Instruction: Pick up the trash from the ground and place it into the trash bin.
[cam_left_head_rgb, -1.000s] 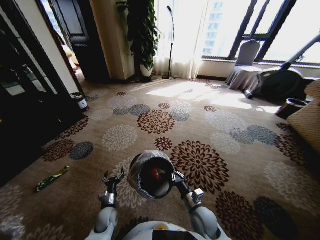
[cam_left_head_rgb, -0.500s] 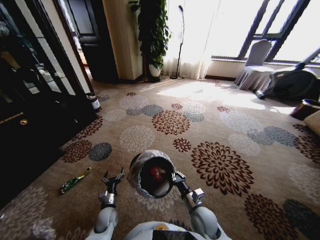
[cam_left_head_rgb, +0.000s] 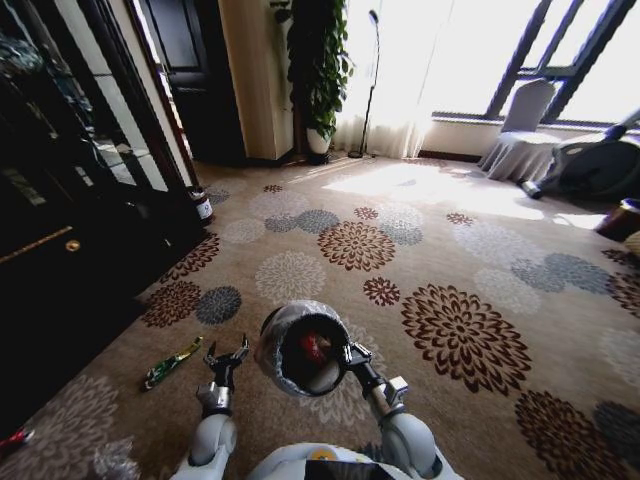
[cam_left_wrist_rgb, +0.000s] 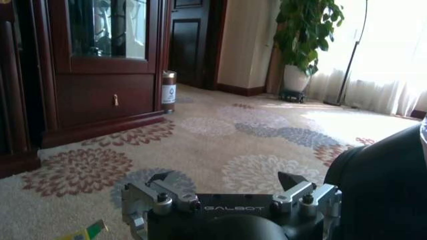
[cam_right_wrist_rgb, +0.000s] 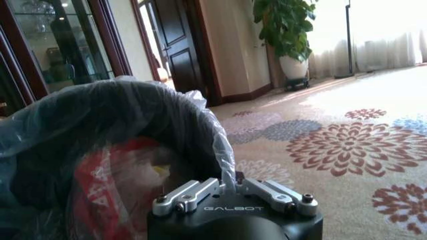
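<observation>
Since the earlier frames the whole head view has swung, so the camera has turned: the green wrapper now lies nearer the middle of the carpet, close to the robot's left arm, and the dark cabinet takes up more of the left side. Both arms sit as they did before.

Head view: the right gripper holds the trash bin up by its rim, above the carpet in front of the robot, mouth tilted toward the camera. Something red lies inside the bag. The left gripper hangs just beside the bin with its fingers spread wide and nothing between them. A clear plastic wad and a tiny red piece lie at the lower left edge. A small can stands by the cabinet, and a potted plant stands near the curtain.

Left wrist view: the left gripper is wide open over the carpet, the wrapper's tip below it and the bin's dark wall alongside.

Right wrist view: the right gripper is pinched narrow on the bin's bag-covered rim; red trash shows through the bag.
</observation>
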